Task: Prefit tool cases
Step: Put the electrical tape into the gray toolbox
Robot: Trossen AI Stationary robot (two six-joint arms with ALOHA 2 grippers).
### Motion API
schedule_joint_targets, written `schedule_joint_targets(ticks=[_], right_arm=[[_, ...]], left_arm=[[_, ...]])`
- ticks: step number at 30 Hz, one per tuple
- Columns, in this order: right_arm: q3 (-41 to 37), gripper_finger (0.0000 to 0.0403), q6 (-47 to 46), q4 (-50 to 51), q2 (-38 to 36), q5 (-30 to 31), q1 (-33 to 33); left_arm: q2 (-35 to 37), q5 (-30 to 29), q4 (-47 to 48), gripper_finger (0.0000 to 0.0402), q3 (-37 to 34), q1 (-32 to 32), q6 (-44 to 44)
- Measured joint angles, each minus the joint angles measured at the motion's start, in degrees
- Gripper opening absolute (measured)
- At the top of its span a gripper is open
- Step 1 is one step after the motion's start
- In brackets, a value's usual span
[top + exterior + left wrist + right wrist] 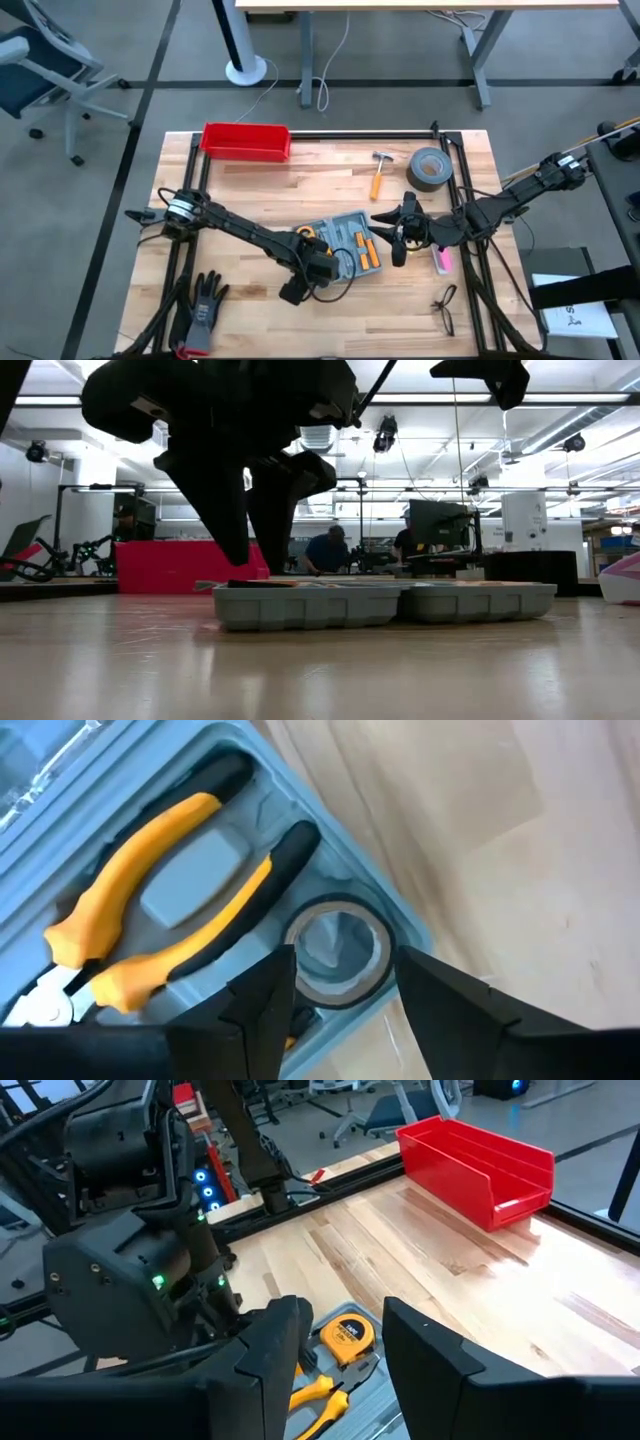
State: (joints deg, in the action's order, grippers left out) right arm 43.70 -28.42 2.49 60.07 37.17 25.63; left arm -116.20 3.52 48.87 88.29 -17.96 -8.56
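Tool case (342, 247) lies open and flat on the table, toward the near edge, roughly mid-width. Judging by the slots: orange-handled pliers (150, 910) seated, tape measure (345, 1333) in its pocket, roll of tape (335, 952) in the round recess at a case corner, more orange-handled tools in the other half. So prefit looks well along.

Left gripper (300, 288) sits at the case's near-left corner, jaws apart and empty, straddling the tape roll without clamping it. Right gripper (398, 240) hovers just off the case's right side, jaws parted, nothing in them.

Probably left to do: hammer (380, 172) and grey duct tape roll (430, 168) lie loose toward the far right, a pink item (441, 260) under the right arm. Can't tell which belong in the case.

Table is light wood butcher-block, black frame rails. Red bin (246, 141) at far-left edge, black glove (203, 305) at near-left corner, safety glasses (445, 308) near-right. Room: open workshop, grey floor, desks, monitors, people seated in the background.
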Motion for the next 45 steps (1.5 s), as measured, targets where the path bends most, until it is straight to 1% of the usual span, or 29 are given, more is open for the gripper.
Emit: schedule_joint_targets(ticks=[4,9,16,20,23,26,30,33,37,40,45], right_arm=[[0.00,0.0120,-0.02,-0.12,0.00,0.02,0.00],[0.00,0.0122,-0.43,-0.11,0.00,0.02,0.00],[0.00,0.0132,-0.74,-0.02,0.02,-0.06,0.00],[0.00,0.0131,-0.77,0.00,0.01,-0.06,0.00],[0.00,0.0126,-0.89,0.10,0.02,-0.06,0.00],[0.00,0.0121,-0.94,0.19,0.02,-0.04,0.00],[0.00,0.0117,-0.94,0.16,0.02,-0.04,0.00],[0.00,0.0117,-0.94,0.19,0.02,-0.06,0.00],[0.00,0.0124,-0.94,0.18,0.02,-0.04,0.00],[0.00,0.0129,-0.94,0.16,0.02,-0.02,0.00],[0.00,0.0133,-0.94,0.19,0.02,0.00,0.00]], left_arm=[[-0.88,-0.21,-2.41,0.0174,-1.66,0.11,-0.92],[-2.15,0.36,-5.47,0.0168,-2.01,0.35,-1.04],[-1.89,-2.44,-6.66,0.0165,-1.89,0.50,-0.93],[-0.86,-3.21,-4.25,0.0169,0.01,0.52,0.75],[-0.44,-3.18,0.69,0.0172,2.77,0.59,2.21],[-0.44,-3.09,3.72,0.0169,5.02,0.57,3.87],[-0.35,-3.01,3.86,0.0160,5.84,0.50,4.48],[-0.35,-1.88,3.15,0.0154,4.46,0.52,4.66],[-0.76,0.31,-1.57,0.0144,0.69,0.43,4.83],[-0.92,0.47,-8.37,0.0138,-3.27,0.42,4.83],[-0.58,0.55,-11.68,0.0133,-6.43,0.42,4.86]])
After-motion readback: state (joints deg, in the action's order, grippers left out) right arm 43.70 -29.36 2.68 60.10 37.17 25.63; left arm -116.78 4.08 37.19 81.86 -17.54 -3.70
